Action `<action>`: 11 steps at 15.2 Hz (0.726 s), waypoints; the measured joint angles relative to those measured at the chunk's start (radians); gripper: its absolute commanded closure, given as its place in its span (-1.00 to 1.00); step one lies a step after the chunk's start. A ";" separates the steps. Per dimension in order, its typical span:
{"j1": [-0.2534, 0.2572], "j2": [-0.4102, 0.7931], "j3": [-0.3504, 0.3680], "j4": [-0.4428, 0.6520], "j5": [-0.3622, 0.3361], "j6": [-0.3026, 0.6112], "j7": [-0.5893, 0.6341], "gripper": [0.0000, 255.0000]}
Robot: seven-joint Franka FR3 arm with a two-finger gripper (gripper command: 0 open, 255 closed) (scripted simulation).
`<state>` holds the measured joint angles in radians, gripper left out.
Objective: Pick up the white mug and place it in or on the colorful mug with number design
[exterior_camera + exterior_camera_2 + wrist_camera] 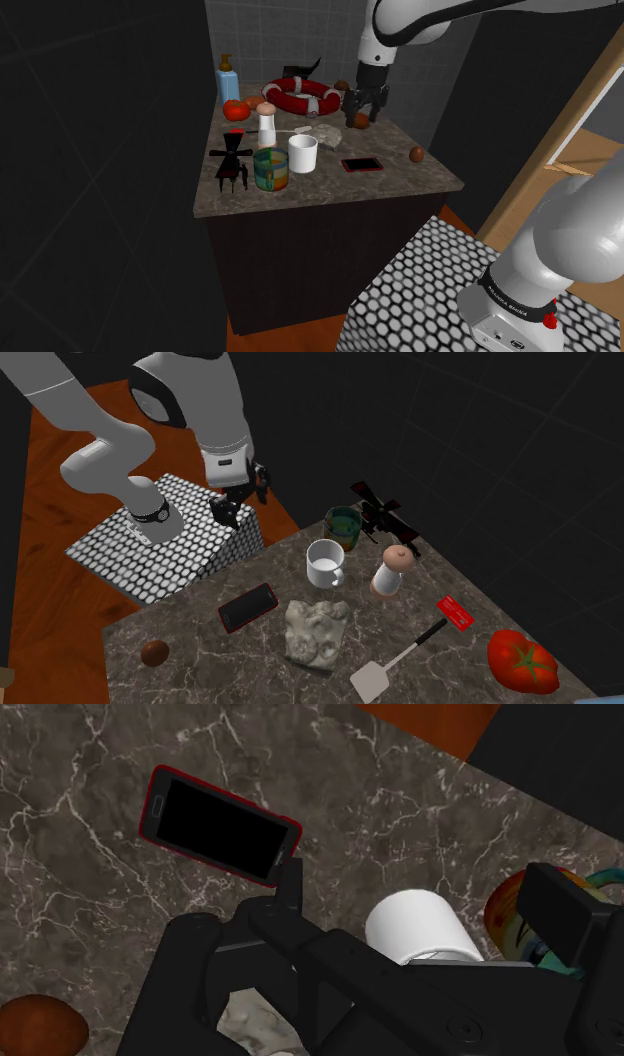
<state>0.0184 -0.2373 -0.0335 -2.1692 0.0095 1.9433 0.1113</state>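
The claw (365, 110) hung empty, jaws apart, the white mug (302, 153) well below it. A crooked descent could've clipped the colorful mug (270, 169) just beside, toppling both.

Red phone (248, 606), tomato (521, 660), spatula (375, 677), life ring (290, 102), soap bottle (228, 82)

The white, glossy robot arm (575, 225) in front of me is built of fat, rounded, tube-like links, with dark grey collars where one link meets the next. Close to its foot, a black ring (515, 293) carries small white lettering, too fine to read, with a small red dot (548, 320) beside it and a pale grey block (500, 330) beneath. The all-black two-finger claw (366, 110) is blocky and angular, with round screw recesses in its flat plates. The box-shaped stand (420, 290) wears a black-and-white honeycomb pattern.
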 measured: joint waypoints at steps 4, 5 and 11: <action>0.001 0.155 -0.002 0.105 0.005 0.041 -0.007 -1.00; 0.001 0.194 -0.002 0.138 0.006 0.045 -0.010 -1.00; 0.003 0.446 0.001 0.360 0.013 0.061 -0.013 -1.00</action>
<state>0.0217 0.2084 -0.0322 -1.8092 0.0222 2.0043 0.0981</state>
